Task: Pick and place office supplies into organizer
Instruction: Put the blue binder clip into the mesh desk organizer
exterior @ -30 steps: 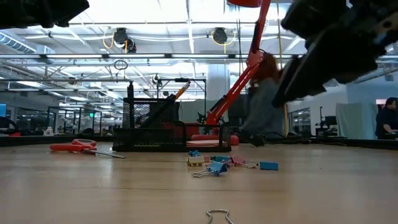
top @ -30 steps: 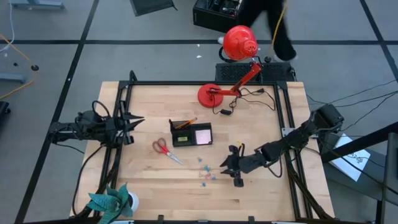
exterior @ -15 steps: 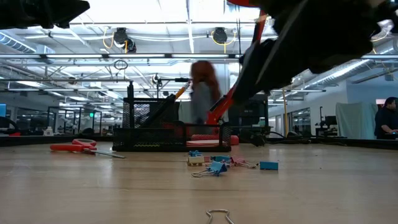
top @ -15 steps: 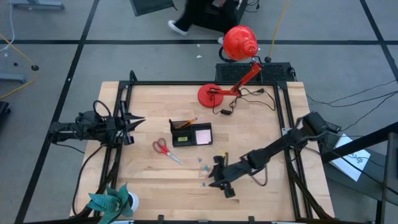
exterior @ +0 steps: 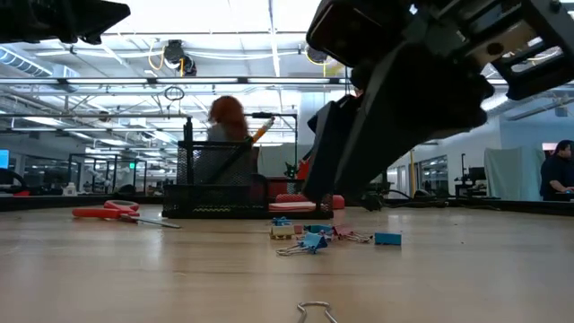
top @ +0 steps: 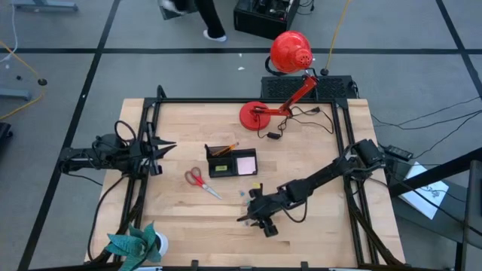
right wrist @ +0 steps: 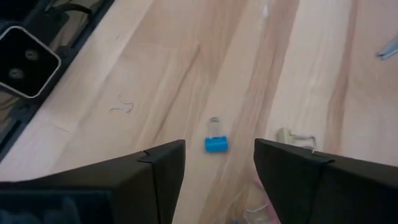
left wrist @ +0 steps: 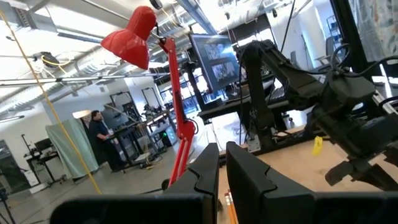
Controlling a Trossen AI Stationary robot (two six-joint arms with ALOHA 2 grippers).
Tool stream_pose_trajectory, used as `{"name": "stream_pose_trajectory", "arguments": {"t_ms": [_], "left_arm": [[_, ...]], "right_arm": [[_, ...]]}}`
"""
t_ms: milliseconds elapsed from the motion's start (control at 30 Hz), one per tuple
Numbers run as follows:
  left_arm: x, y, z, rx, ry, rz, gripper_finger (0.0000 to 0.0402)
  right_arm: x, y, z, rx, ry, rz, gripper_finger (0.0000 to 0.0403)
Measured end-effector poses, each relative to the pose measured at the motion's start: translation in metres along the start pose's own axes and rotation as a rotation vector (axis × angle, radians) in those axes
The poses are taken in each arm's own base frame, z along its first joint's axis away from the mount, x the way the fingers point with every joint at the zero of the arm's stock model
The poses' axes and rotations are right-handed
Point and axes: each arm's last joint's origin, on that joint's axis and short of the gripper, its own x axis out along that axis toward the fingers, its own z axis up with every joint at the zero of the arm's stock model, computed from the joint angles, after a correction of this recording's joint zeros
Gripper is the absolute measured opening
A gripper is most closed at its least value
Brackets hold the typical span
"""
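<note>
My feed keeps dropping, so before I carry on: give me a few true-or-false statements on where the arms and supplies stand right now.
1. The right gripper is open above a blue binder clip. True.
2. The red-handled scissors are inside the organizer. False: they lie on the table just left of it.
3. The left gripper waits at the table's left edge, away from the supplies. True.
4. The right gripper is holding a clip. False: nothing sits between its fingers.
5. The red lamp has fallen over. False: it stands upright on its base.
</note>
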Motion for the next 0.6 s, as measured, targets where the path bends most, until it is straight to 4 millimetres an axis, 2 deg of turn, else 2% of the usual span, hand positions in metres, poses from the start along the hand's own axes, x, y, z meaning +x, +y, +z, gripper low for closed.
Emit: {"name": "stream_pose_trajectory", "arguments": {"t_ms": [600], "left_arm": [[0.0, 0.0, 0.0001, 0.02, -0.001, 0.0, 0.0035]], "right_arm": [[0.0038, 0.001, 0.0054, -0.014, -0.078, 0.001, 0.0176]]}}
